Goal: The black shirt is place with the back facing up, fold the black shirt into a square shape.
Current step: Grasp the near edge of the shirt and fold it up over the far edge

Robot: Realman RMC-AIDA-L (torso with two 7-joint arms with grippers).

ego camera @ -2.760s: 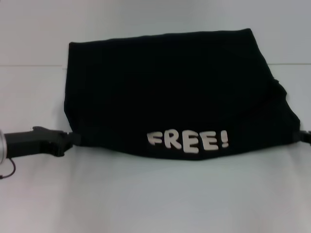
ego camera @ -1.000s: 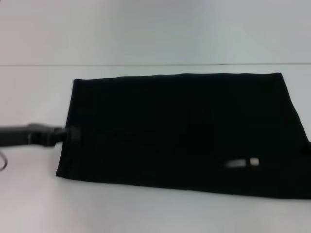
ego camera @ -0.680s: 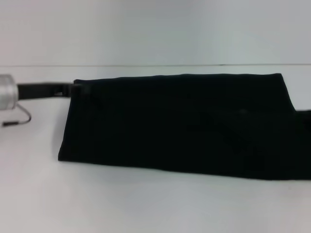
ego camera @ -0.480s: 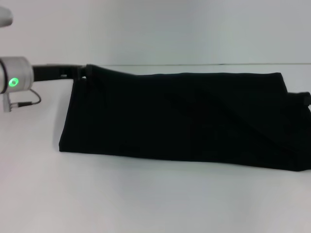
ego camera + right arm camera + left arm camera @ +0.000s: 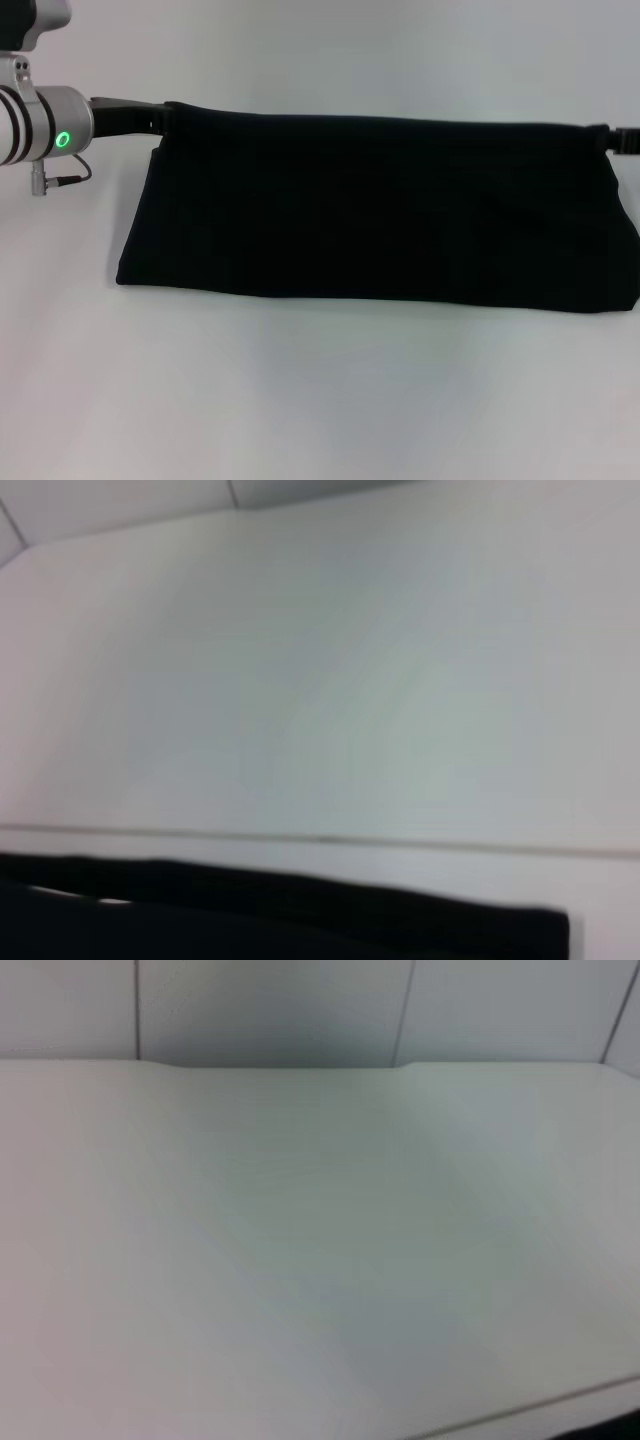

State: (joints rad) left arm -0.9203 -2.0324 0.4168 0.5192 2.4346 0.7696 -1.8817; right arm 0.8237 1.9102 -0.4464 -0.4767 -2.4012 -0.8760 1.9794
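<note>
— Since a moment ago, both top corners of the large plain black soft cloth shirt (image 5: 380, 210) have been carried higher and farther back, so its upper edge now runs almost straight between the two grippers. Nearly three seconds back the white "FREE!" lettering faced the camera; now no writing shows anywhere on the cloth.

— Where does the shirt sit now?

— Across the middle of the plain white table (image 5: 320, 400), as a wide, low band. Its lower edge lies on the tabletop, and its upper edge is pulled taut between the arms. The right end runs to the edge of the head view, so part of it is cut off there.

— And the grippers?

— The black left gripper (image 5: 160, 117) is at the top left corner of the cloth, its fingers pinched on that corner. Behind it the silver wrist carries a lit green ring. The right gripper (image 5: 607, 139) is at the top right corner, with only a short black stub showing; it seems clamped on the cloth there, though its fingers are hard to make out.

— Do the wrist cameras help?

— Little. The left wrist view shows bare white tabletop (image 5: 300, 1260) with a grey panelled wall behind it and only a dark sliver at one corner. The right wrist view shows the table and a black strip of the shirt (image 5: 300, 915) along one edge, with neither view showing fingers.
</note>
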